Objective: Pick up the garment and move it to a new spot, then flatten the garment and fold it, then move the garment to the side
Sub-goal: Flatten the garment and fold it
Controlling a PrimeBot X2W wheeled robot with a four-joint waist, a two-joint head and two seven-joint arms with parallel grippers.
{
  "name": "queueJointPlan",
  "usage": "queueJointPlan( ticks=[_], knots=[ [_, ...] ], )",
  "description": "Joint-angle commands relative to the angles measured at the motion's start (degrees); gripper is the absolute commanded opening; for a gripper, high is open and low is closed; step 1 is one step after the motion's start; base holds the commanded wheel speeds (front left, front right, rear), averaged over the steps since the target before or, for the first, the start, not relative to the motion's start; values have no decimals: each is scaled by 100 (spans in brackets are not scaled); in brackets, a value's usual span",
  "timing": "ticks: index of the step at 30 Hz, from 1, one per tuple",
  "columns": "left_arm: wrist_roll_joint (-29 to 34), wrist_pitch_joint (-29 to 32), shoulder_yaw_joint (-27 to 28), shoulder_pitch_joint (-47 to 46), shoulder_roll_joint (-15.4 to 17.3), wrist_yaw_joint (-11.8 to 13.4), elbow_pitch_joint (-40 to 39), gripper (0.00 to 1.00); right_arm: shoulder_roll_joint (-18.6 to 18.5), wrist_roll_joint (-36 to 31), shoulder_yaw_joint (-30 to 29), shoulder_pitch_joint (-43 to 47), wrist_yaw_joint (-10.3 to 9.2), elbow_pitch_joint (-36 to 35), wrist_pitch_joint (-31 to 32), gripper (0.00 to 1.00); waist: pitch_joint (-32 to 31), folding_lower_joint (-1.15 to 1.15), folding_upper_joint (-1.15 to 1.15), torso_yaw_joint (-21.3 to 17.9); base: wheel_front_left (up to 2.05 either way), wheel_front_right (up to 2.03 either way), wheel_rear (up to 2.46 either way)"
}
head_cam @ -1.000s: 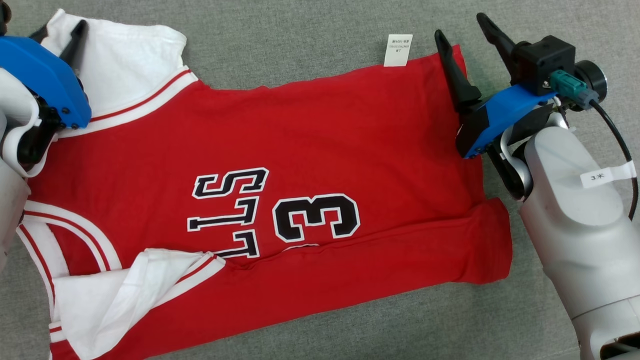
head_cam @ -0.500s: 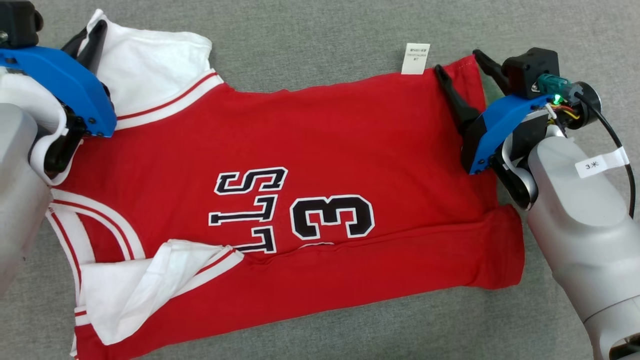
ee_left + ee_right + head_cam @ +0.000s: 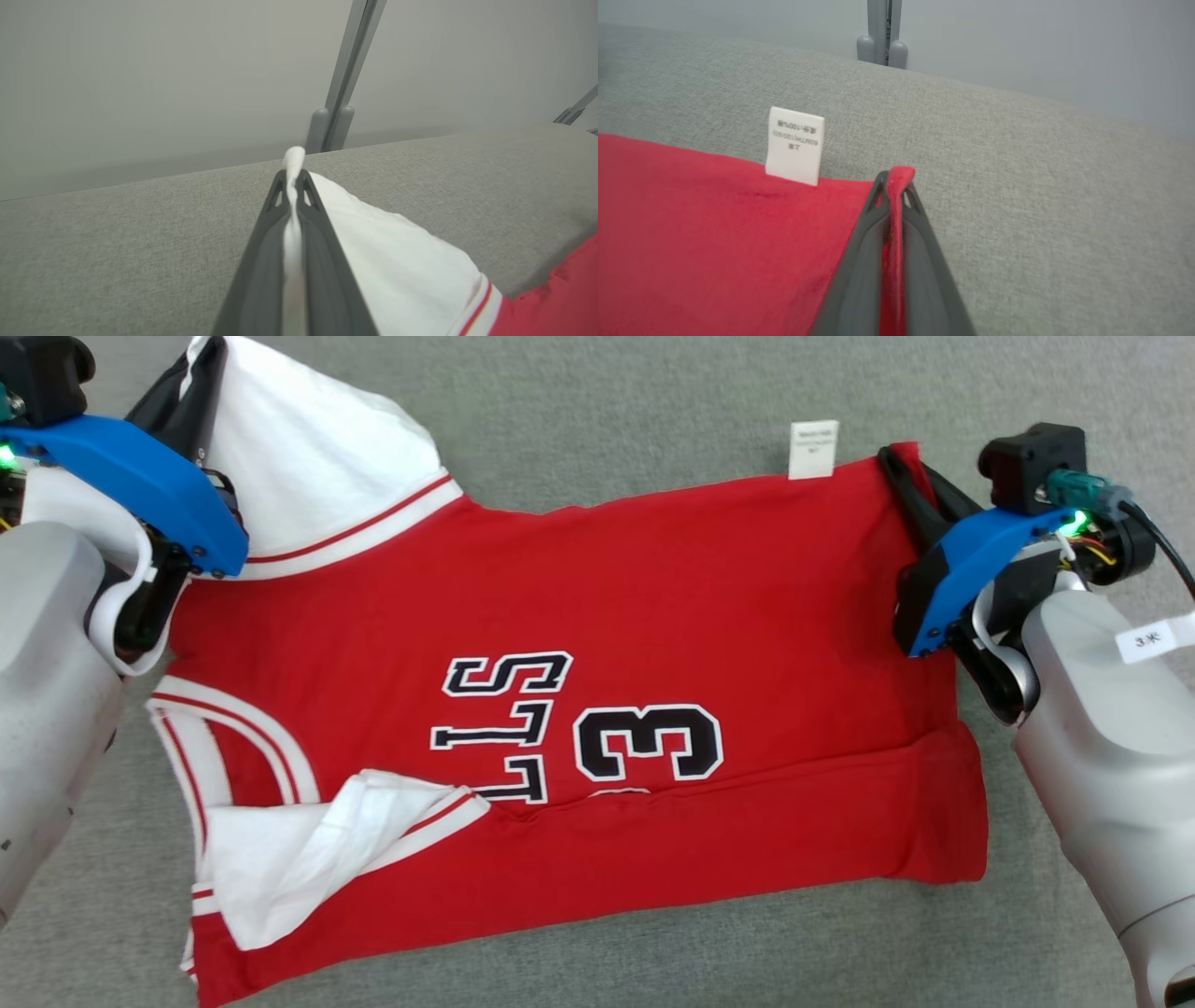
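At the far left the left gripper (image 3: 201, 378) is pinched tight on the white sleeve (image 3: 317, 457) of the jersey (image 3: 597, 616) — in its wrist view a twist of white cloth pokes out past the 2 fingers (image 3: 264, 261), which lie flat together on it. The sleeve is lifted off the grey surface (image 3: 607, 401) there and drapes away to the gripper's right, down to a red-striped edge where the red body begins. The jersey lies spread between the 2 grippers, print up, with black lettering and a 3 (image 3: 649, 742) set sideways near its middle. Its near edge, on the side away from both sets of fingertips, is folded over into a long red band (image 3: 747, 831), and a second white sleeve (image 3: 308, 845) lies crumpled on it, nearer the left arm. Just left of the right gripper (image 3: 901, 467) a white tag (image 3: 813, 450) sticks out from the far hem onto the surface. The right gripper is clamped on the jersey's red corner — the hem's tip shows beyond its closed fingertips, cloth sandwiched between.
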Motion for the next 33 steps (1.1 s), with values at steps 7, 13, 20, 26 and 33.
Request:
queueJointPlan(
  ticks=[7, 13, 20, 26, 33],
  knots=[
    [-205, -392, -111, 390, 0, -9, -394, 0, -50, -23, -131, 285, 1, 314, -405, 0, -388, 0, 0, 246, 0, 0, 0],
    [-98, -487, -49, 917, 194, -9, -1018, 0, -40, -8, -169, 570, 1, 487, -724, 0, -676, 0, 0, 404, 0, 0, 0],
    [372, -490, 641, 1906, 267, -9, -1833, 0, -105, 64, -230, 884, 1, 597, -973, 0, -903, 0, 0, 510, 0, 0, 0],
    [777, -491, 1235, 2845, 276, 101, -2426, 0, -175, 101, -299, 1109, 1, 635, -1113, 0, -1022, 0, 0, 552, 0, 0, 0],
    [978, -491, 1782, 3893, 251, 296, -2909, 0, -124, 149, -364, 1398, 1, 616, -1187, 0, -1176, 0, 0, 566, 0, 0, 0]
  ],
)
